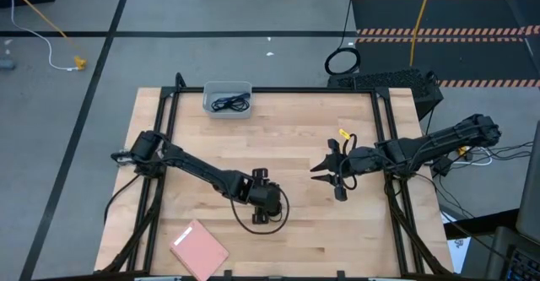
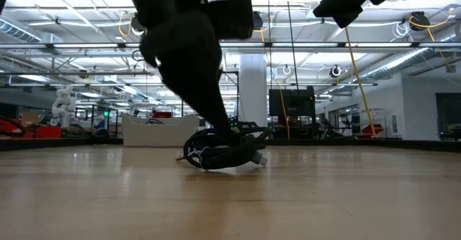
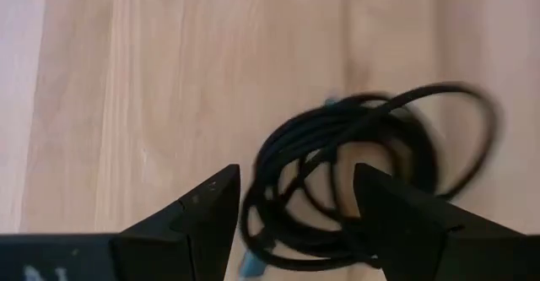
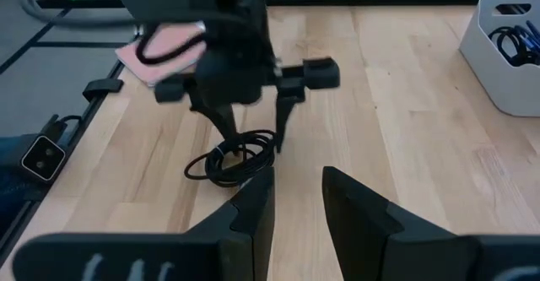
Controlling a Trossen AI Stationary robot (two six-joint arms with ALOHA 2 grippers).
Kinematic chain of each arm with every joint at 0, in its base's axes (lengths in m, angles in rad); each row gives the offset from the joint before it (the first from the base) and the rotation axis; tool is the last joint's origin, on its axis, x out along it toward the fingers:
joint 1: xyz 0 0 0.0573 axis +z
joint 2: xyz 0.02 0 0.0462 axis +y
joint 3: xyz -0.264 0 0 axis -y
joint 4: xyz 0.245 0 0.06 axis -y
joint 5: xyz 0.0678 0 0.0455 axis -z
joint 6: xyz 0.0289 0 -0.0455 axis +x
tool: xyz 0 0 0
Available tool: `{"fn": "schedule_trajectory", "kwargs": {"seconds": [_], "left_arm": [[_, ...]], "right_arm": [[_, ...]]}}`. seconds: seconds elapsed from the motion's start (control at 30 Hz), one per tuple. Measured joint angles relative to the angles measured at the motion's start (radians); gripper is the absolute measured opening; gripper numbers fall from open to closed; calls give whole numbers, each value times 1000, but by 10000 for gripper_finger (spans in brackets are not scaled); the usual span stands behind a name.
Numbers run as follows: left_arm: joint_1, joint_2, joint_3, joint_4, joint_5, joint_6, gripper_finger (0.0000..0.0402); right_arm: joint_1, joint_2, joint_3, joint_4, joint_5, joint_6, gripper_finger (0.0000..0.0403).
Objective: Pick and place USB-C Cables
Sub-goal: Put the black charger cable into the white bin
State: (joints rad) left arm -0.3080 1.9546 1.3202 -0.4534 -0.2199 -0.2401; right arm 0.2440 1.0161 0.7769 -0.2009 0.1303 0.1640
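Note:
A black USB-C cable (image 1: 245, 224), wound into a loose coil, lies flat on the wooden table near its middle (image 4: 228, 163). My left gripper (image 3: 295, 188) is open and slants down onto the coil, one finger over its inside and one outside its rim (image 4: 253, 137). My right gripper (image 1: 316, 175) hangs open above the table to the right of the coil, with nothing between its fingers (image 4: 297, 180). Another black cable (image 1: 232, 104) lies inside the grey bin (image 1: 208, 104) at the table's far edge. My left gripper has its fingertips (image 4: 280, 137) down at the coil's rim (image 3: 337, 137), coming from above at a slant, across the strands. I cannot tell whether the fingers touch the cable. The coil lies flat on the table.
A pink rectangular pad (image 1: 198, 249) lies at the table's near edge, left of the coil. The black frame rails (image 1: 164, 121) run along the table's sides. Bare wood lies between the coil and the bin. A black ring (image 1: 342, 62) lies on the floor beyond the table.

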Motion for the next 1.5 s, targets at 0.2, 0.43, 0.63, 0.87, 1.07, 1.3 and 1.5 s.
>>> {"fn": "schedule_trajectory", "kwargs": {"seconds": [0.2,0.43,0.63,0.87,1.07,1.3,1.5], "left_arm": [[1,45,0,42,20,9,248],[3,77,0,29,20,27,294],[8,88,0,40,21,39,261],[13,81,0,34,5,81,148],[15,43,-1,-4,8,81,62],[15,-71,-1,-42,0,80,54],[15,-178,-1,-68,-39,90,67]], "right_arm": [[0,0,0,-11,0,5,93],[0,0,0,-20,0,12,93],[0,0,0,-28,0,30,93],[0,0,0,-34,0,30,93],[0,0,0,-37,0,29,93],[0,0,0,-40,0,27,93],[0,0,-1,-18,5,50,93]]}}
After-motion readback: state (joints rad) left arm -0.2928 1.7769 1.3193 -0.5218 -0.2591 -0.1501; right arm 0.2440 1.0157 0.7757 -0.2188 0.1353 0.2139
